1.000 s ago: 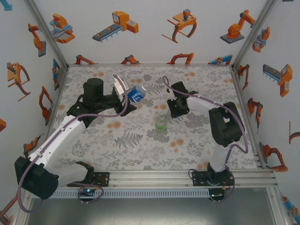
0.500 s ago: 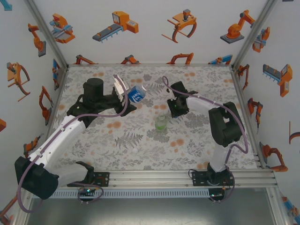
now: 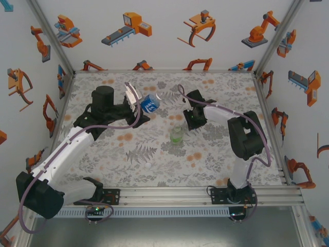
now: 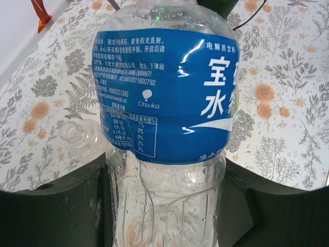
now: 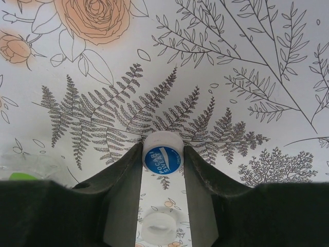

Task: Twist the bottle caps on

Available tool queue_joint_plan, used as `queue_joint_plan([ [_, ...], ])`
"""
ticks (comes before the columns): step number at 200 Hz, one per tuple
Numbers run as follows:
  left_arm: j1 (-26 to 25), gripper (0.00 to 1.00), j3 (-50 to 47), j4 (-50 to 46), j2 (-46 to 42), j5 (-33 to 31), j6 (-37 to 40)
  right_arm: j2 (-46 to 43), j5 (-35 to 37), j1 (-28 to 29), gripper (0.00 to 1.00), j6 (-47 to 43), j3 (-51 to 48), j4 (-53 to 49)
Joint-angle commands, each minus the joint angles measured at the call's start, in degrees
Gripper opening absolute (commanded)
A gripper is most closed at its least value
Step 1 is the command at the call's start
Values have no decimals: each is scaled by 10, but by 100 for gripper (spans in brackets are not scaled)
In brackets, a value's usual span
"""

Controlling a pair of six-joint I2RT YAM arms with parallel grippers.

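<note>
Pinching a small white cap (image 5: 162, 156) by its rim, the right gripper (image 3: 193, 118) has its two fingers closed on either side of it. The blue printed top faces the wrist camera, and the threaded side, I'd guess, points down and away, ready to go onto a neck. The cap sits low over the flowered table (image 3: 216, 149), with fern print right behind it, so it looks only just clear of the cloth. Across from it, the left gripper (image 3: 139, 104) is clamped on the lower body of the blue-label bottle (image 4: 164, 98). It holds the bottle up off the table and leaning over, with the neck end turned toward the right arm. That tilt makes sense to me: one arm offers the open mouth and steadies the bottle while the other brings the cap across and twists. The two are well apart for now, so from where I stand the step in hand is carrying cap to neck, with no threading yet. Between the arms the green-tinted bottle (image 3: 176, 135) stands upright on the cloth, near the right gripper. I cannot tell whether it wears a cap. A plain clear bottle (image 4: 79, 136) lies on its side just beyond the left gripper's fingers. Nearer the arm bases a loose cap (image 3: 148, 165) rests alone on the cloth, likely waiting for one of those two.
</note>
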Motion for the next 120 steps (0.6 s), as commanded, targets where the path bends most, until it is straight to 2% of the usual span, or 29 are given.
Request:
queue_joint_plan([
  [1,-3,22,15,-7,-10,11,8,-1,13,5,33,0,11,-18],
  [50,-4,20,16,-8,-8,9,11,-70,22,5,26,-1,-18,2],
  [74,-5,8,19,-12,-5,20,15,-121,8,5,26,-10,-26,-1],
  [92,-5,3,19,-14,-6,37,21,-172,-39,5,26,-27,-29,-4],
  [120,-5,0,21,-24,-6,65,40,-245,-171,8,25,-72,-20,-5],
])
